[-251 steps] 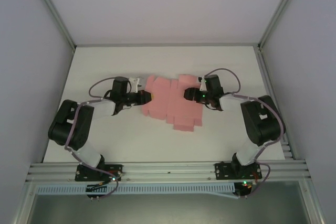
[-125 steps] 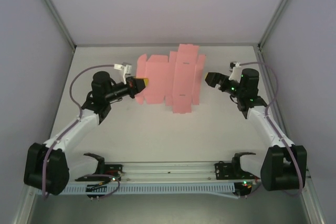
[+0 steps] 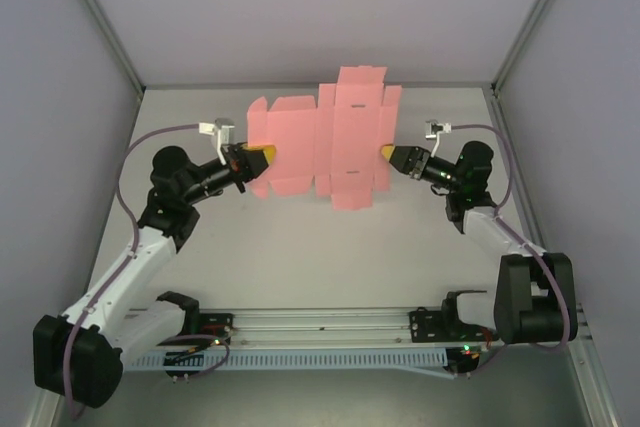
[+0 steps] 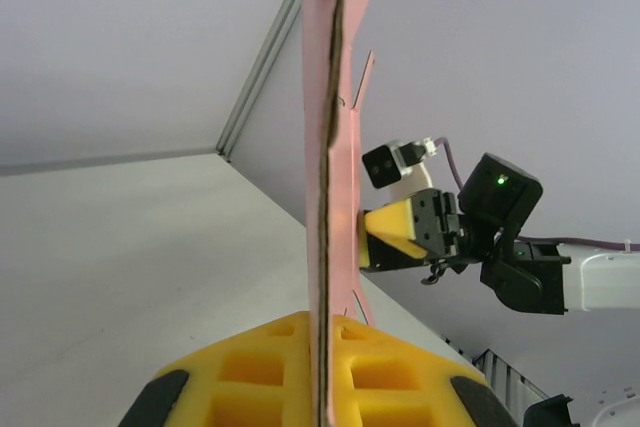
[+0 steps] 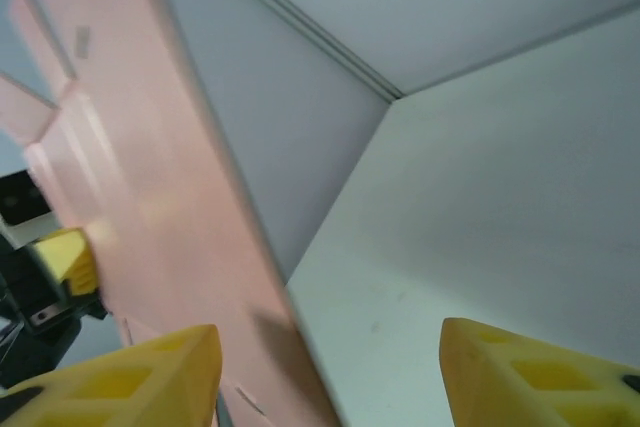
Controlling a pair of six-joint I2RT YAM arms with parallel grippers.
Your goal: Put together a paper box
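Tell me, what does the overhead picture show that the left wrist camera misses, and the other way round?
Overhead gives you the paper box face-on: a whole flat pink sheet with panels and tabs, held up off the table. The left wrist camera gives instead the sheet edge-on, a thin line pinched between the yellow pads of the left tool. Shared by both: the sheet itself, and the right tool at its far side.

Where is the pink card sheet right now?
In the top view the paper box sheet stands upright over the far middle of the table, left edge pinched by the left gripper, right gripper open at its right edge.
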